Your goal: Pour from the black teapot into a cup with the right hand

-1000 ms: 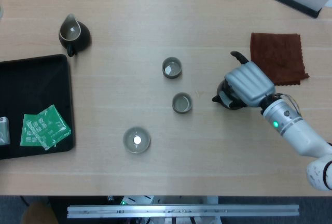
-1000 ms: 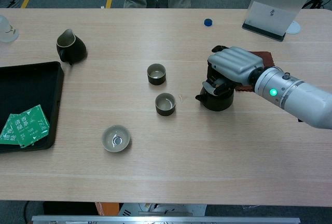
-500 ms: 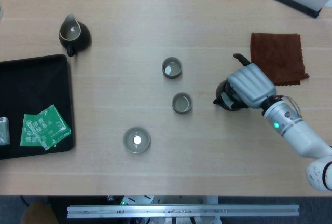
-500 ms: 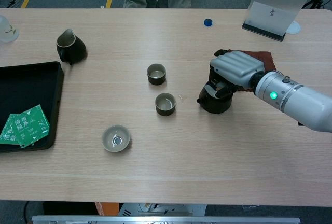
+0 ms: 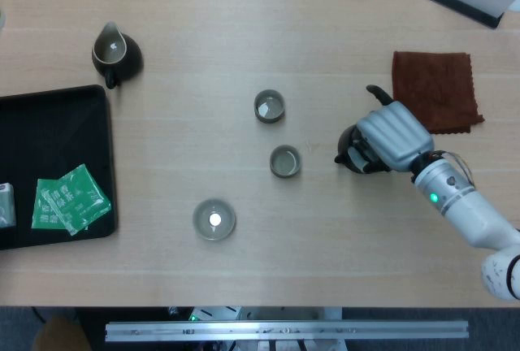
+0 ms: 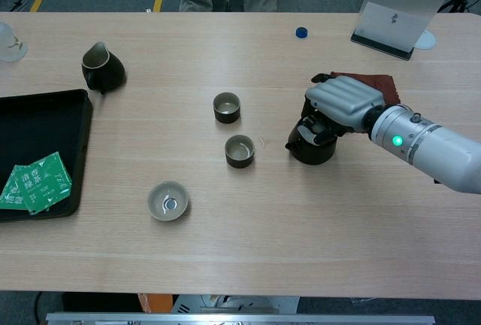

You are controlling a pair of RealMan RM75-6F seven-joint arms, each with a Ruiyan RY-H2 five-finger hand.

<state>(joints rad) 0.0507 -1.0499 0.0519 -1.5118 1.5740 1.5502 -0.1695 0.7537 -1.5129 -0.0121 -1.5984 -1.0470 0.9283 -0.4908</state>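
The right hand (image 6: 342,103) lay palm-down over the black teapot (image 6: 310,147), fingers curled down around the pot's top and far side; it appeared to be gripping the pot, though the contact under the palm was hidden in both views. The teapot sat on the table (image 6: 248,250) right of centre, spout pointing left toward the cups, its base apparently on the wood. In the head view the hand (image 5: 392,136) covered most of the teapot (image 5: 350,149), with only the left part of the body and the spout showing, and a dark curved tip stuck out beyond the far side of the hand. The right forearm ran from the near right corner up and leftward to the wrist, a green light lit on the wrist housing. The left hand was not seen in either view. Nearest cup (image 6: 240,150) stood just left of the spout, apart from it; a second cup (image 6: 226,107) stood farther back and slightly left. A shallow bowl (image 6: 168,200) sat nearer and further left. A dark pitcher (image 6: 102,68) stood at far left. A black tray (image 6: 45,114) at the left edge held a green packet (image 6: 33,182) with white print too small to read. A brown cloth (image 5: 435,89) lay right of the hand, partly behind it in the chest view. A placard (image 6: 394,24) at far right bore a small mark, unreadable. A blue cap (image 6: 301,32) lay near it.
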